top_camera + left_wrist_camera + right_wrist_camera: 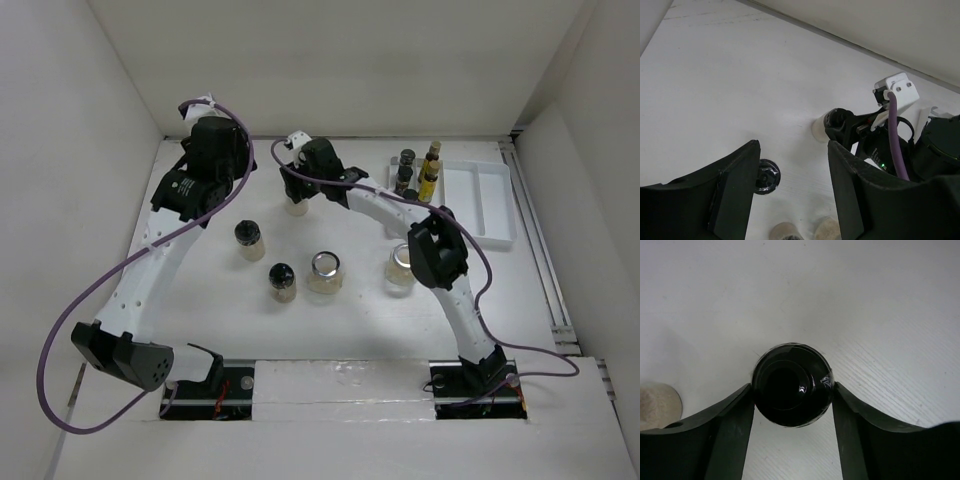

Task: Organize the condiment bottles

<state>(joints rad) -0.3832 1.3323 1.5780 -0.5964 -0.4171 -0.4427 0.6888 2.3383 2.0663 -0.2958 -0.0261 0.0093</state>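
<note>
The right gripper [793, 396] clamps the black cap of a cream-filled bottle [790, 382] standing far centre. To its left, the left gripper [794, 149] hangs wide and empty. Nearer stand a black-capped bottle [249, 240] and a silver-lidded jar [325, 272]. The white tray [480, 198] lies far right.

A white tray [482, 205] with divided compartments lay at the back right of the pale table [200, 310]. Its short side ran beside a grey rail [545, 270] along the table's right edge. Plain white walls [330, 60] enclosed the table at the back and both sides.
</note>
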